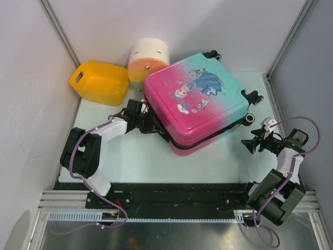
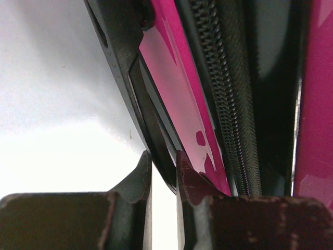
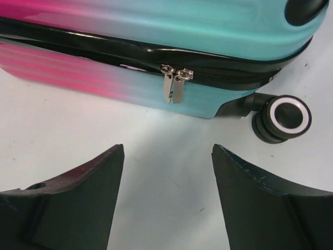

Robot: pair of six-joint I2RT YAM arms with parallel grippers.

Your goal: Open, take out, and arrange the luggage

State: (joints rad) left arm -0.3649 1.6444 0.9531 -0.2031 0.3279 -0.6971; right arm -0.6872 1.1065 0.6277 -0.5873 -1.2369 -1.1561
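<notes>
Walls hem the surface [image 1: 135,156] on three sides, with bare room at lower centre. The luggage [image 1: 197,99] lies flat at centre right, closed, its long axis running lower left to upper right with the wheels at the upper right. A yellow basket [image 1: 99,80] and a round box [image 1: 148,54] crowd its upper-left corner. The left arm stretches low, its claw [image 1: 151,125] almost closed at the zip edge; whether it pinches anything I cannot tell. The right claw [image 1: 248,144] gapes wide, apart from the luggage and facing the zip pulls [image 3: 174,83].

- The view from above is bright and sharp, lit softly from overhead.
- The shiny pink-and-teal hard plastic suitcase [image 1: 200,101] casts a faint shadow on the pale green table [image 1: 135,156].
- The left wrist view has white glare on the table and blurry bottom edges.
- The right wrist view is clear.
</notes>
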